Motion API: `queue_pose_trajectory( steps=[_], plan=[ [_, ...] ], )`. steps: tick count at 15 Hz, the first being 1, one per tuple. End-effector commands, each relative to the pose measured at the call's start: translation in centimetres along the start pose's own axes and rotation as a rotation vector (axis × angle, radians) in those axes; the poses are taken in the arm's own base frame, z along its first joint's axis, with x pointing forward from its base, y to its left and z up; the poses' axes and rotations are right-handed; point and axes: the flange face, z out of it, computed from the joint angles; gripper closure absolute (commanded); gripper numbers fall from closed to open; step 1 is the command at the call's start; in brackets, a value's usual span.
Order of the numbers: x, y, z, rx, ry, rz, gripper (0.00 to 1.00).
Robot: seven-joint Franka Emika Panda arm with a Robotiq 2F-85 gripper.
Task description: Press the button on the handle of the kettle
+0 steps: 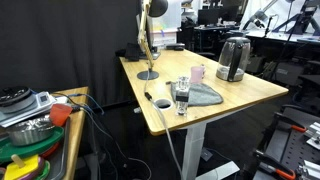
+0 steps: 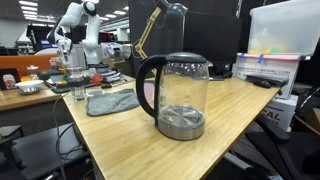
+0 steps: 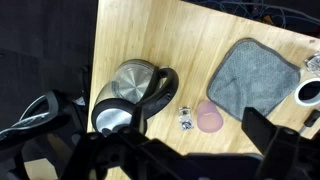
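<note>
A glass and steel kettle [image 2: 182, 95] with a black handle [image 2: 146, 88] stands on the wooden table [image 2: 240, 130]. It also shows in an exterior view [image 1: 232, 58] and in the wrist view [image 3: 130, 92], where its handle [image 3: 165, 85] points right. I cannot make out the button. My gripper [image 3: 155, 128] is open and empty, high above the table and well clear of the kettle. The white arm [image 2: 80, 25] shows at the far end of the table.
A grey cloth [image 3: 255, 80], a pink cup [image 3: 210, 118], a small clear item [image 3: 186, 118] and a glass [image 3: 310, 92] lie beside the kettle. A desk lamp [image 1: 148, 50] stands at the table's back. A side bench with bowls [image 1: 30, 120] is nearby.
</note>
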Motion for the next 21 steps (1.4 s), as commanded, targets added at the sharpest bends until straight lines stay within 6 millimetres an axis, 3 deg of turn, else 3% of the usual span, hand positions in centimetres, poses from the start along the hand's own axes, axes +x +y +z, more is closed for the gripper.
queue_pose_trajectory(
  steps=[1,12,17,21],
  plan=[
    [0.0,0.0,-0.1,0.000,0.000,0.000,0.00],
    [0.0,0.0,-0.1,0.000,0.001,0.000,0.00],
    [4.1,-3.5,1.4,-0.064,0.096,0.125,0.00],
    [7.6,-5.8,4.7,-0.136,0.103,0.281,0.00]
  ],
)
